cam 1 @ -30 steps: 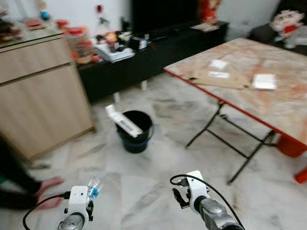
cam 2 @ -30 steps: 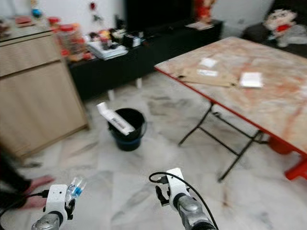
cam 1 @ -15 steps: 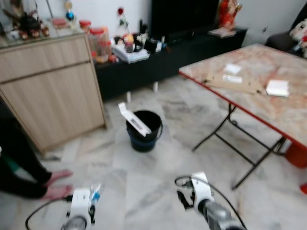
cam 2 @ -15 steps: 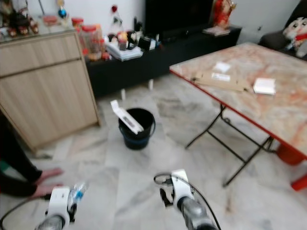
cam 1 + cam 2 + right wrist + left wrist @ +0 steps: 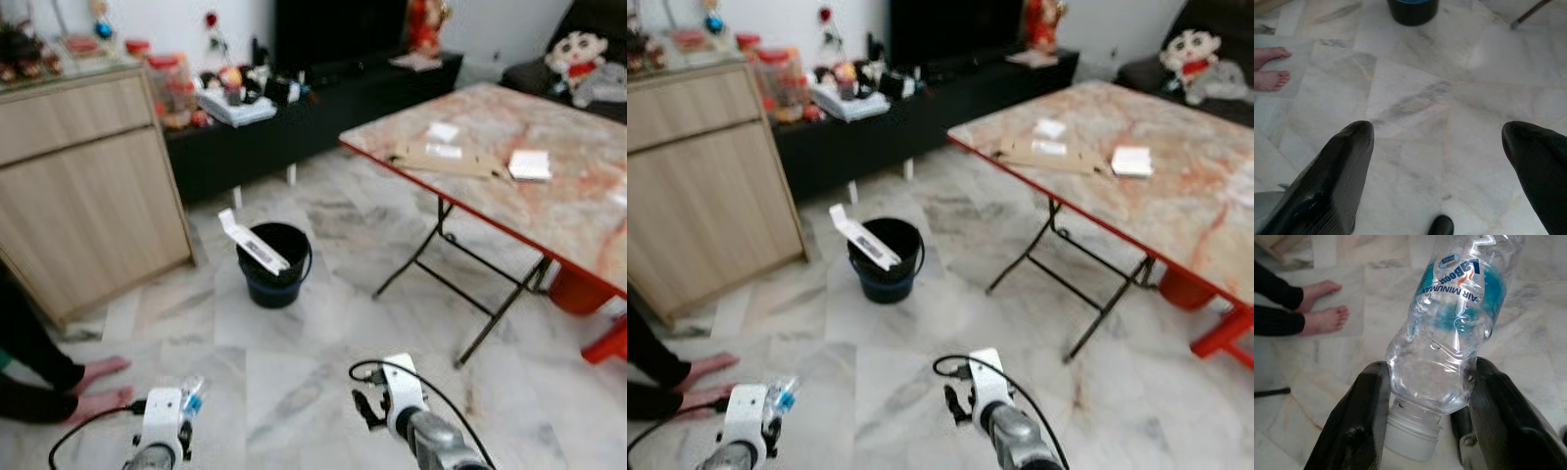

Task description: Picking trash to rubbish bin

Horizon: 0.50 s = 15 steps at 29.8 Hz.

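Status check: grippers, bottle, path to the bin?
Left gripper shut on plastic bottle. Right gripper open, empty. Bin ahead; person's feet off left.

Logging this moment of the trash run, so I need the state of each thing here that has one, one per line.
plastic bottle: crumpled, capped, clamped in the left gripper
right gripper: open, holding nothing, above the floor
black bin: upright, open-topped, white carton sticking out over its rim
folding table: unfolded, papers on top
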Tool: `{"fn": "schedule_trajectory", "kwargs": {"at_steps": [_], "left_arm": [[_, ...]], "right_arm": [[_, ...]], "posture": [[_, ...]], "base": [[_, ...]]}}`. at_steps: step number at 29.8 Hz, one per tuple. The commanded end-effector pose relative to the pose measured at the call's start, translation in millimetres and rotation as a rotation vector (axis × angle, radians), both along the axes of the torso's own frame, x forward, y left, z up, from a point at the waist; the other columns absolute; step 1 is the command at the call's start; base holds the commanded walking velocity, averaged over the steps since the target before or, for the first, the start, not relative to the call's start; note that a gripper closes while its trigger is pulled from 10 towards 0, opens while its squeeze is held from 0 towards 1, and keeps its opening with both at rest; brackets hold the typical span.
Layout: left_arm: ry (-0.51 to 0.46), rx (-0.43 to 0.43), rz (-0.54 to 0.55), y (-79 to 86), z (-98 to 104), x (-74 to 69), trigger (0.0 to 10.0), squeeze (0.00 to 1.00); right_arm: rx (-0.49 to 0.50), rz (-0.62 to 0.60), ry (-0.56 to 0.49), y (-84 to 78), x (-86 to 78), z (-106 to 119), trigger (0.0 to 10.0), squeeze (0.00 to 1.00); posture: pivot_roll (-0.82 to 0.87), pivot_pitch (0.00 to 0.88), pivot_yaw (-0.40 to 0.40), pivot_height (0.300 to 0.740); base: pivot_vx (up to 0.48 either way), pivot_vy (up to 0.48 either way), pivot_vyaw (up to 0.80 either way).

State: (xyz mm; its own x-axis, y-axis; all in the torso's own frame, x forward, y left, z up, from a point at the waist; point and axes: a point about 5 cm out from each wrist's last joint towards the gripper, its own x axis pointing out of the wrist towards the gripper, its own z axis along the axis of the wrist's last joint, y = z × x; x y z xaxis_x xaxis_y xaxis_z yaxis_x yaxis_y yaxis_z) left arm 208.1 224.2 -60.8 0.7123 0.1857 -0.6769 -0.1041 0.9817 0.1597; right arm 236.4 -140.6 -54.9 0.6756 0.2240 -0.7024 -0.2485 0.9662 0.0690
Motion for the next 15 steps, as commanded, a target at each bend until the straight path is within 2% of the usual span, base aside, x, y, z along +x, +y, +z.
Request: {"fn": "schedule_trajectory", "kwargs": {"at_steps": [1,15], "left_arm": [[-0.017,0.002,-0.003,-0.5,3.2,5.3,10.0,0.0],[-0.015,0.004,-0.003,0.0,3.3,5.5,10.0,0.0]], "right_arm": [[-0.001,-0.005,-0.02,-1.3,5.3,3.8,10.0,0.0],[-0.007,0.009,-0.02,-0.4,5.1,3.6,10.0,0.0]], "posture": [[-0.03,0.03,-0.014,0.74],[-0.02,0.031,-0.017,0.74]], "base": [[0.277,0.0,0.0],[0.288,0.0,0.0]]}}
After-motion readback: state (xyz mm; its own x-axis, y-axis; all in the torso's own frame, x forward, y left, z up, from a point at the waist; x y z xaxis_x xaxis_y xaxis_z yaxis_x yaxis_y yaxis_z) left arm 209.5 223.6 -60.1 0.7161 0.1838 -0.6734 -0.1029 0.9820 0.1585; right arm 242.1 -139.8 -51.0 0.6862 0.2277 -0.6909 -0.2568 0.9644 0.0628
